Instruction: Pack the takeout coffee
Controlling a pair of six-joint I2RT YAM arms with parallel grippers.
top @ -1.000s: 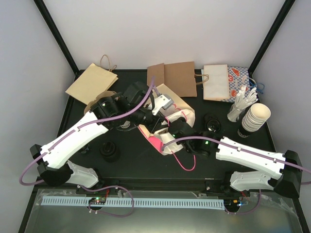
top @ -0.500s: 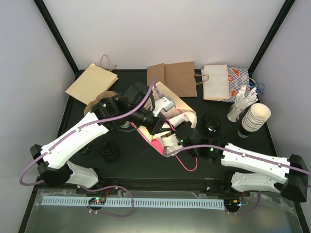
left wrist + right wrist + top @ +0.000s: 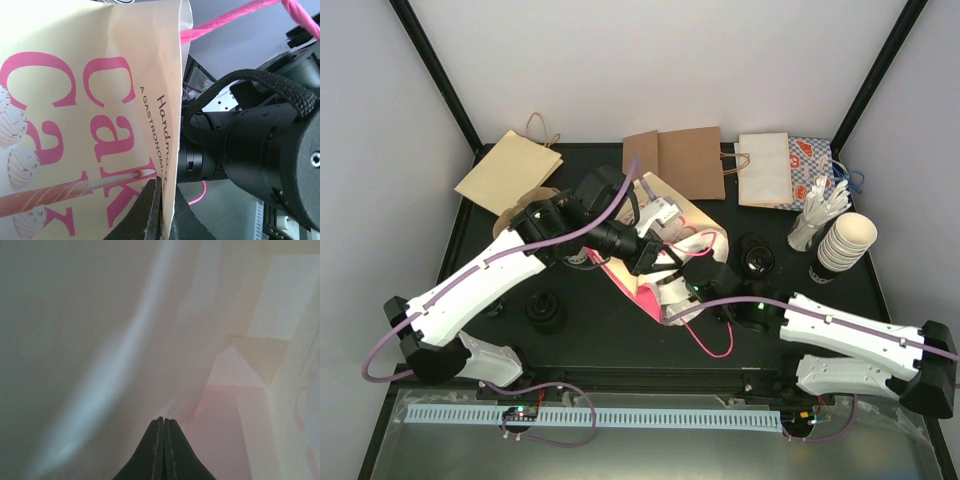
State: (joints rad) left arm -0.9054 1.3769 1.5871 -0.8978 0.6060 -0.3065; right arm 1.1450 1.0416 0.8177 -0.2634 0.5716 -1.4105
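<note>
Left hand (image 3: 159,207) pinched the mouth edge of the pink-printed bag (image 3: 75,100), which was held up above the surface. Right hand (image 3: 163,427), closed and empty, sat inside it. The coffee cup was not visible.

We see a matte black worktop (image 3: 590,330) enclosed by plain pale walls (image 3: 660,60) tinged lavender, lit softly and evenly. Two black frame posts, left (image 3: 435,75) and right (image 3: 880,75), slant up from its far corners. Along the near edge runs a grey metal ledge (image 3: 650,455) carrying a pale slotted strip (image 3: 620,417).
</note>
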